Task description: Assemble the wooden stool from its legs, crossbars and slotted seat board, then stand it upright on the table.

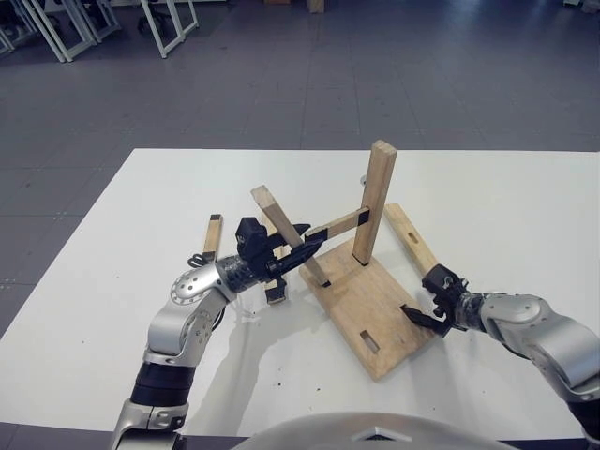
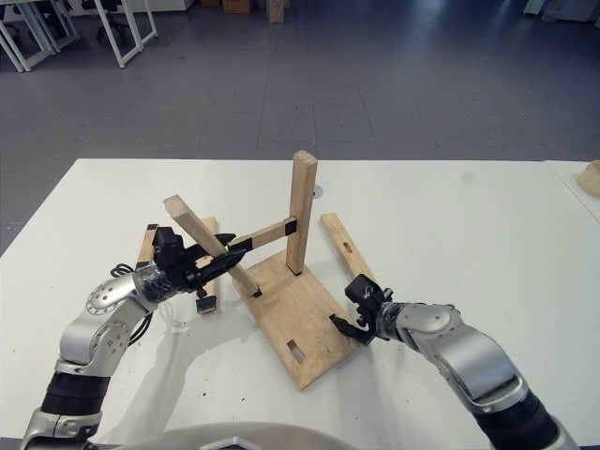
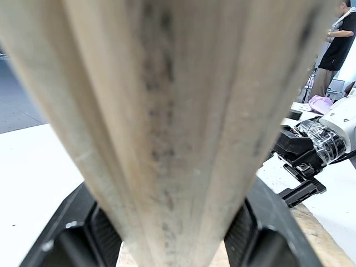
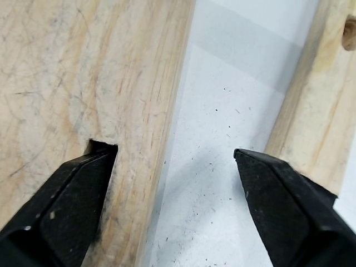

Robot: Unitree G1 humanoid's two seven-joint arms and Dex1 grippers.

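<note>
Left claw [image 1: 305, 249] grips tilted leg [image 1: 273, 212]; right claw [image 4: 173, 153] gapes astride board [image 1: 361, 302].

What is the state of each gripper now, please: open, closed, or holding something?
Left gripper: closed on the tilted leg.
Right gripper: open, holding nothing, at the edge of the seat board.

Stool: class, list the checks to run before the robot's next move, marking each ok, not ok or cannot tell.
1. Left gripper shut on tilted leg: ok.
2. Tilted leg standing straight in seat board: not ok, it leans.
3. Upright leg stands in board: ok.
4. Crossbar joined to tilted leg: cannot tell, gripper hides it.
5. Right gripper open, straddling board's edge: ok.
6. Loose leg fitted: not ok, lies on table.
</note>
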